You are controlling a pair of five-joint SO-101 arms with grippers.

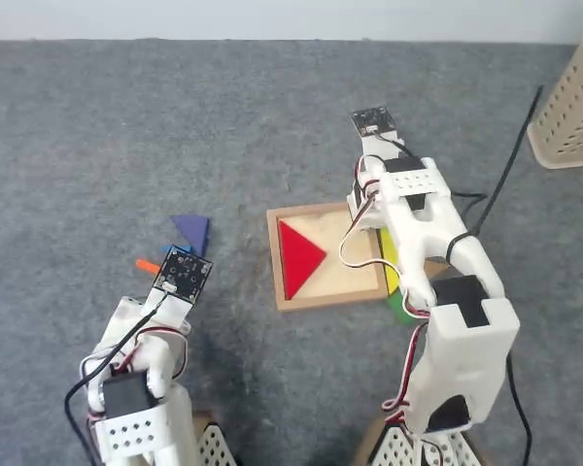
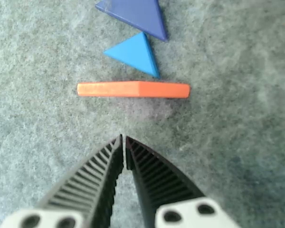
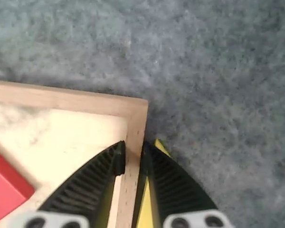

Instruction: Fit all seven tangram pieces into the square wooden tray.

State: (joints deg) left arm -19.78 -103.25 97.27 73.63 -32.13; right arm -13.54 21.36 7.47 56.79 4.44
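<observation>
table cover (image 1: 97, 136): grey felt-like cloth; fuzzy; matt
tray (image 3: 76, 102): pale bare wood; faint grain on the rim; matt
orange piece (image 2: 133, 89): smooth painted faces; slight sheen
blue triangle (image 2: 135, 53), purple triangle (image 2: 135, 14): smooth; matt paint
red triangle (image 1: 299, 257): smooth, even coat
left gripper (image 2: 123, 138), right gripper (image 3: 133, 149): fingers (image 2: 154, 178) of black plastic; ribbed; dull
arm (image 1: 471, 325): white plastic shell; smooth
basket (image 1: 575, 107): cream plastic; perforated
</observation>
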